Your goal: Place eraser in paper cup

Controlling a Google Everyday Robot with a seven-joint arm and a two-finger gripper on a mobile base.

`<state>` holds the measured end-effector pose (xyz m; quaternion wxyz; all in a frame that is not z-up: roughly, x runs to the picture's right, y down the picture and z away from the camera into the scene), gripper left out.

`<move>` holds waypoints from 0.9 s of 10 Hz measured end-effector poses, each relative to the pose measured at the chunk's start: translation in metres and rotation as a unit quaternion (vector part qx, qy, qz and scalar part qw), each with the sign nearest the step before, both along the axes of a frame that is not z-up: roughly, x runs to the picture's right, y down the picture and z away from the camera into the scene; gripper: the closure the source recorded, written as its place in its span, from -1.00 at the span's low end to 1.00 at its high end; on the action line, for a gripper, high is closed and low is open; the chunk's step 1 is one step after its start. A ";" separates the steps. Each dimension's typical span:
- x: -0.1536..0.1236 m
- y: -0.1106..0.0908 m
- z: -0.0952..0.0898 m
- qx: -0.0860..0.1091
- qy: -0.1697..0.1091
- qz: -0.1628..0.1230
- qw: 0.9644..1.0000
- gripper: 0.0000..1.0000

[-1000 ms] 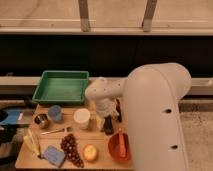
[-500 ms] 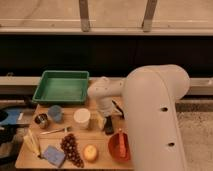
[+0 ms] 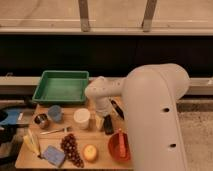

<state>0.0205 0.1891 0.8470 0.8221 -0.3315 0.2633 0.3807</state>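
Eraser lies just beside the spread pincer, which hangs near the paper cup.

A robot lab: the tool hangs over a cluttered wooden table, below long windows.

The end effector hangs mid-frame over the tabletop, between the paper cup on its left and the eraser on its right. A tray lies behind the cup, and a bowl lies before the eraser.
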 end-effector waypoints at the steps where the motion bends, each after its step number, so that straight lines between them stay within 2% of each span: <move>1: -0.008 0.000 -0.001 0.001 -0.008 -0.002 1.000 -0.60; 5: -0.015 -0.004 0.000 0.001 -0.020 -0.006 1.000 -0.60; 9: -0.005 -0.004 0.010 -0.010 -0.009 0.004 1.000 -0.60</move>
